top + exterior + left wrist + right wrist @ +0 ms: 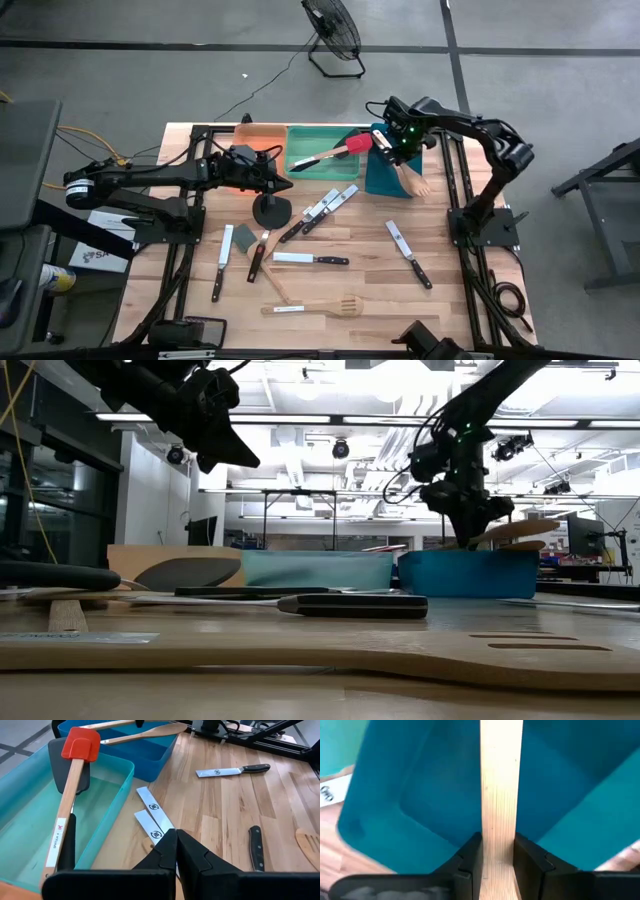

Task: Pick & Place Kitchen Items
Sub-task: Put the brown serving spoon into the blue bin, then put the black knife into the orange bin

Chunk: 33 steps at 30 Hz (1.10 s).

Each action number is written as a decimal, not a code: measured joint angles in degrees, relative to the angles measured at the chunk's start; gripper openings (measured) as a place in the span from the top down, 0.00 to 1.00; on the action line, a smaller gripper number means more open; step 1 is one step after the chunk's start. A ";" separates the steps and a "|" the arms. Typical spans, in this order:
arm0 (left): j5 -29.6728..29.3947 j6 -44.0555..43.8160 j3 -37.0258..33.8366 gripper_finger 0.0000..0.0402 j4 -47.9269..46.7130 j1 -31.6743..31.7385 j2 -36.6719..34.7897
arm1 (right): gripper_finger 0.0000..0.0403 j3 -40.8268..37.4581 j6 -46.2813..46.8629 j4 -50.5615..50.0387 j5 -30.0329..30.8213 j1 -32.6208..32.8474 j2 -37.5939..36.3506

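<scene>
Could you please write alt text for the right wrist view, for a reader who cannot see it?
The right gripper clamps a pale wooden utensil handle between its two dark fingers, directly over the blue tray. A strip of wooden table shows at one edge.

Even, bright overhead light falls on the table (440,300), with soft, short shadows under the knives. In the low view, ceiling lamps (400,380) glare white, and the near wooden turner (300,652) is blurred. The right wrist view looks soft behind the wooden handle.
</scene>
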 joint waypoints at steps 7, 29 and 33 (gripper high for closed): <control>0.04 -0.30 0.00 1.00 -0.02 0.02 0.00 | 0.80 0.00 -1.22 3.09 0.76 -1.01 2.38; 0.09 0.23 0.00 1.00 -1.88 0.00 0.00 | 0.74 0.00 -2.88 1.18 3.47 0.42 -3.14; 0.09 0.38 0.00 1.00 -2.01 0.00 0.00 | 0.74 0.00 -0.51 -2.76 4.86 3.43 -7.20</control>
